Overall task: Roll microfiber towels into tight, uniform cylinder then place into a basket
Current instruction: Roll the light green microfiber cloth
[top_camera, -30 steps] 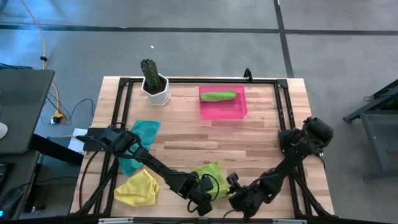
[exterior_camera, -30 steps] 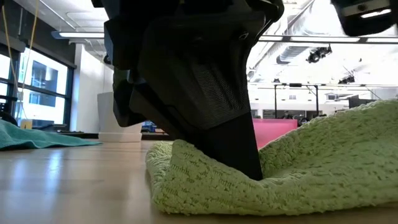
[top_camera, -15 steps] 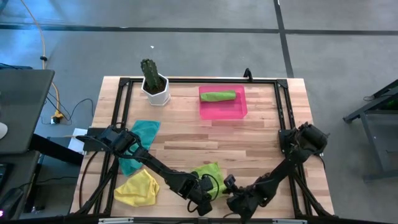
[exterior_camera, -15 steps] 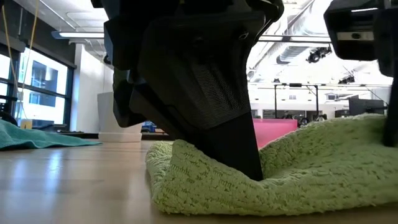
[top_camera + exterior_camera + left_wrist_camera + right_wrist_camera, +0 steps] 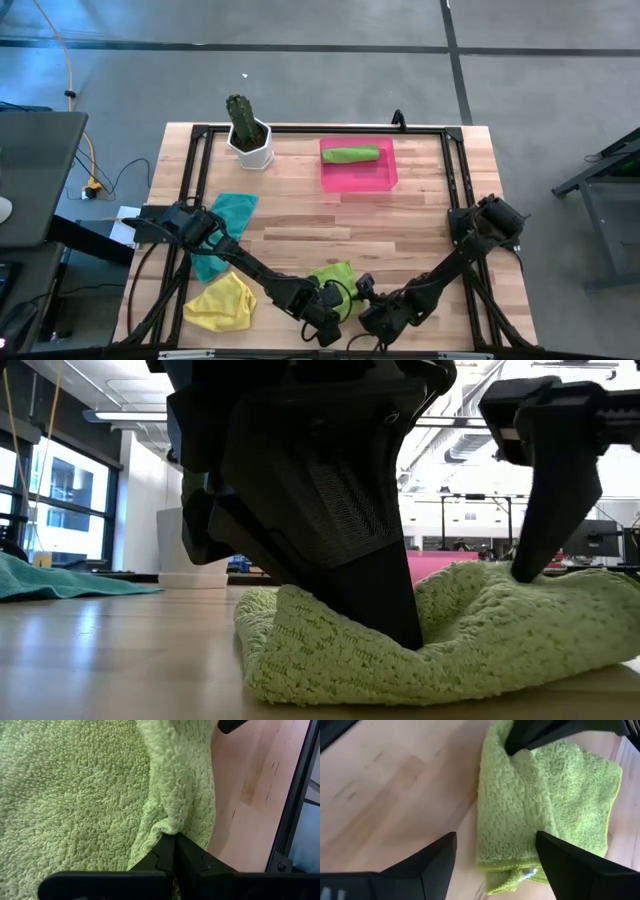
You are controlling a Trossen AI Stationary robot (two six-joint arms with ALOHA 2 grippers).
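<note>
Two grippers meet over a lime green towel (image 5: 335, 278) at the table's near edge.
High view: cactus pot (image 5: 250, 142), teal towel (image 5: 222, 228) and yellow towel (image 5: 222, 302) lie apart; pink basket (image 5: 358, 176) holds one rolled towel. Low view: left gripper (image 5: 395, 625) blocks much (pot behind). Left wrist: fingers pinch the towel's fold. Right wrist: right gripper (image 5: 495, 855) spread wide, empty, above the towel.

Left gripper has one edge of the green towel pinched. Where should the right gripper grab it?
Probably the free folded edge of the lime green towel, opposite the left gripper. The right gripper is open and astride that edge; lower it straight down, since the thick edge stands up off the table.
</note>
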